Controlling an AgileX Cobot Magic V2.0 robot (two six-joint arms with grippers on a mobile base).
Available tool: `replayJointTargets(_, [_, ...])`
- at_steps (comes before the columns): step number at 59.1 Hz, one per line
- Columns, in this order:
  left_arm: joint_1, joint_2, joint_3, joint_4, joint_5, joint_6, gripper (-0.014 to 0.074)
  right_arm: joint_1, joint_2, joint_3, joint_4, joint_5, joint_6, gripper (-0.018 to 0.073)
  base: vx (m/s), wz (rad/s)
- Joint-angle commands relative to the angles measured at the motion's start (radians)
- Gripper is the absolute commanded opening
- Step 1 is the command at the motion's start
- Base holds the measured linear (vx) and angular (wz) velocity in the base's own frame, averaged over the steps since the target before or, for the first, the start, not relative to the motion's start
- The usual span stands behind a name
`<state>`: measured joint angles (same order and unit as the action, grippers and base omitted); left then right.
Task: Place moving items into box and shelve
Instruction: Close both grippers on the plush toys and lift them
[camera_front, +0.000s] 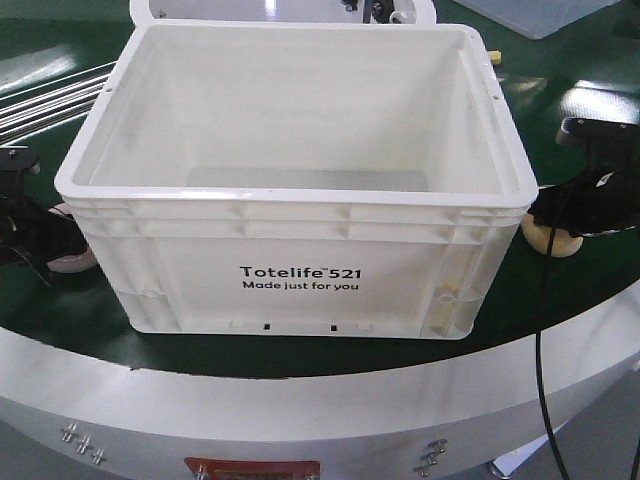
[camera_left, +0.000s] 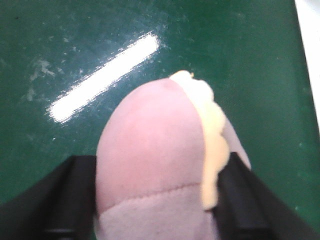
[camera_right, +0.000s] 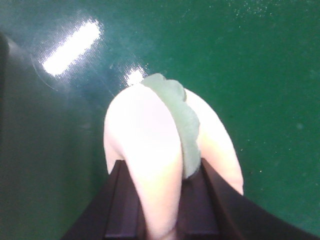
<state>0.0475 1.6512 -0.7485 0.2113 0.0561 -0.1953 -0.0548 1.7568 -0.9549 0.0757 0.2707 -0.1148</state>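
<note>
Pink plush in L pincer, yellow plush in R pincer

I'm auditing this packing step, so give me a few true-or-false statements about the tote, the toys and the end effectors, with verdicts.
1. The white tote has no toy inside. True.
2. The left end effector is closed on the toy with a green leaf. False: it is closed on the pink plush toy; the yellow plush toy with the leaf is in the right end effector.
3. The two toys are on opposite sides of the tote. True.
4. The tote's print reads "Totelife 125". False: it reads "Totelife 521".
5. The tote stands on a wooden floor. False: it stands on a green tabletop.
</note>
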Motion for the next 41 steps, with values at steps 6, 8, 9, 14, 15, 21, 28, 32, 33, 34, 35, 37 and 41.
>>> replayJointTargets(6, [-0.002, -0.015, -0.02, -0.032, 0.002, 0.0, 0.0143, -0.003, -0.03, -0.021, 0.004, -0.038, -0.008, -0.0015, 0.0, 0.0])
replayJointTargets(8, [-0.002, -0.015, -0.02, -0.032, 0.002, 0.002, 0.0069, -0.003, -0.03, -0.021, 0.004, -0.038, -0.008, -0.0015, 0.0, 0.0])
replayJointTargets(9, [-0.002, -0.015, -0.02, -0.032, 0.002, 0.002, 0.0032, -0.003, -0.03, -0.021, 0.004, -0.038, -0.008, -0.0015, 0.0, 0.0])
replayJointTargets(14, [-0.002, -0.015, -0.02, -0.031, -0.001, 0.006, -0.0025, -0.003, -0.03, -0.021, 0.004, -0.038, -0.008, -0.0015, 0.0, 0.0])
replayJointTargets(15, [-0.002, -0.015, -0.02, -0.031, -0.003, 0.006, -0.0025, -0.003, -0.03, -0.021, 0.004, -0.038, -0.008, -0.0015, 0.0, 0.0])
replayJointTargets(21, [-0.002, -0.015, -0.021, -0.031, -0.028, 0.006, -0.0025, -0.003, -0.03, -0.021, 0.004, -0.045, -0.008, -0.0015, 0.0, 0.0])
replayJointTargets(28, [-0.002, -0.026, -0.021, -0.032, -0.069, 0.006, -0.0024, -0.003, -0.031, -0.021, 0.004, -0.053, -0.009, -0.0015, 0.0, 0.0])
replayJointTargets(32, [-0.002, -0.042, -0.021, -0.032, -0.092, 0.006, -0.0024, -0.003, -0.035, -0.021, 0.004, -0.054, -0.012, -0.0015, 0.0, 0.0])
replayJointTargets(33, [-0.002, -0.046, -0.021, -0.032, -0.095, 0.006, -0.0024, -0.003, -0.038, -0.021, 0.003, -0.054, -0.014, -0.0015, 0.0, 0.0])
replayJointTargets(34, [-0.002, -0.05, -0.021, -0.032, -0.1, 0.006, -0.0024, -0.003, -0.038, -0.021, 0.003, -0.054, -0.017, -0.0015, 0.0, 0.0])
replayJointTargets(35, [-0.002, -0.056, -0.021, -0.032, -0.106, 0.006, -0.0024, -0.003, -0.042, -0.021, 0.003, -0.055, -0.019, -0.0015, 0.0, 0.0])
replayJointTargets(37, [-0.002, -0.066, -0.021, -0.032, -0.116, 0.006, -0.0024, -0.003, -0.047, -0.021, 0.003, -0.056, -0.022, -0.0015, 0.0, 0.0])
replayJointTargets(41, [-0.002, -0.086, -0.021, -0.032, -0.139, 0.006, -0.0022, -0.003, -0.06, -0.021, 0.003, -0.057, -0.028, -0.0015, 0.0, 0.0])
